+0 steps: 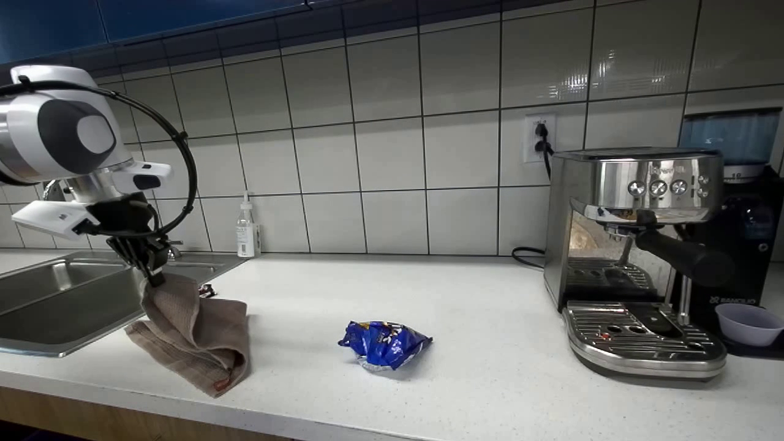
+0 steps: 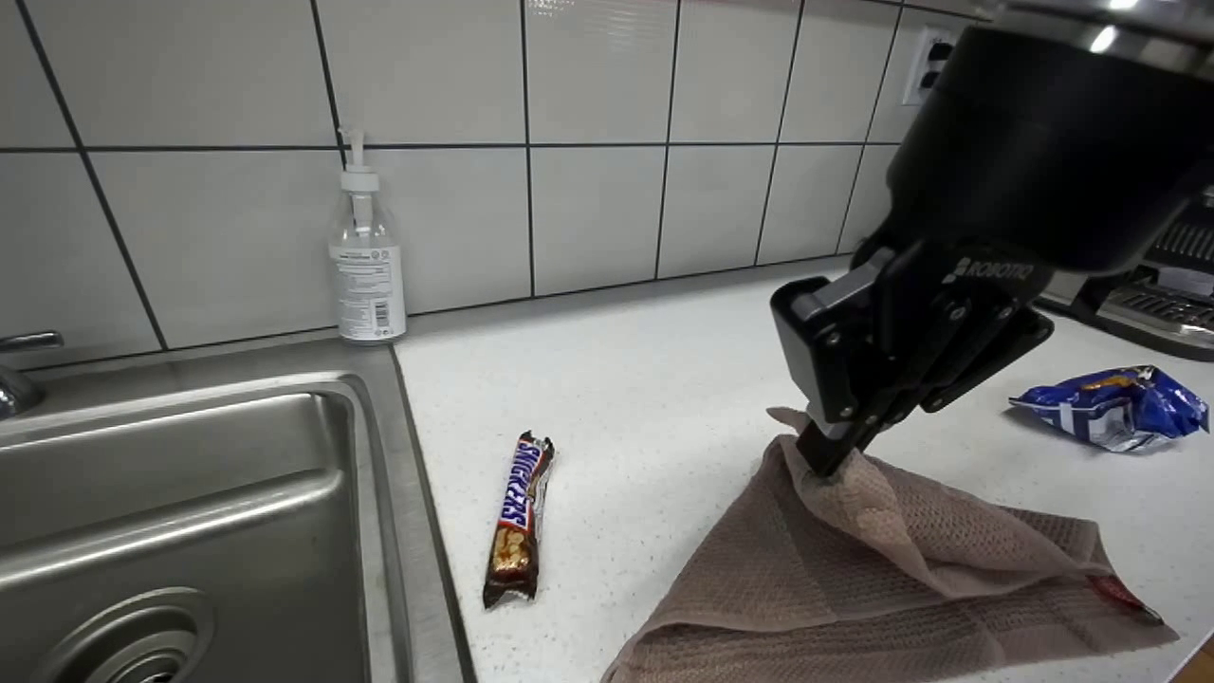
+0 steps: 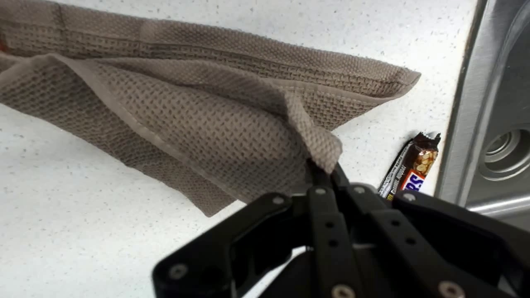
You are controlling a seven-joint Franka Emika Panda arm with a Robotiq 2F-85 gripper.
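One brown towel [image 2: 882, 593] in the grip. From my station I read the gripper [image 2: 823, 457] as pinched narrow, its fingers nearly together on a raised fold; in the wrist view a small tip of the towel pokes out past them.

Towel position: near the front edge of the counter [image 1: 490, 392], toward the end with the sink [image 2: 410, 531]. The gripped fold stands up in a peak; the rest spreads creased and doubled over on the surface, apart from the sink rim. A red tag [image 1: 222, 384] shows at the corner nearest the front edge.

Arm [image 1: 79, 135] reaches in over the sink end in an exterior view, fingers angled down.

Snickers bar [image 2: 517, 522]: lying flat just beside the sink rim, apart from the towel. Crumpled blue packet [image 1: 386, 346]: across the towel from the bar, apart from it, between sink and espresso machine [image 1: 637, 262]. Pump bottle [image 2: 368, 285]: upright at the back edge, by the sink's back corner, in front of the tiled wall [image 1: 392, 156].

Opposite end from the sink: that machine, its black handle [image 1: 686, 254] jutting toward the front edge. Dark grinder [image 1: 752, 260] with a bluish hopper [image 1: 729, 138] stands just beyond it; a pale purple cup [image 1: 750, 324] sits by the drip tray [image 1: 649, 366].
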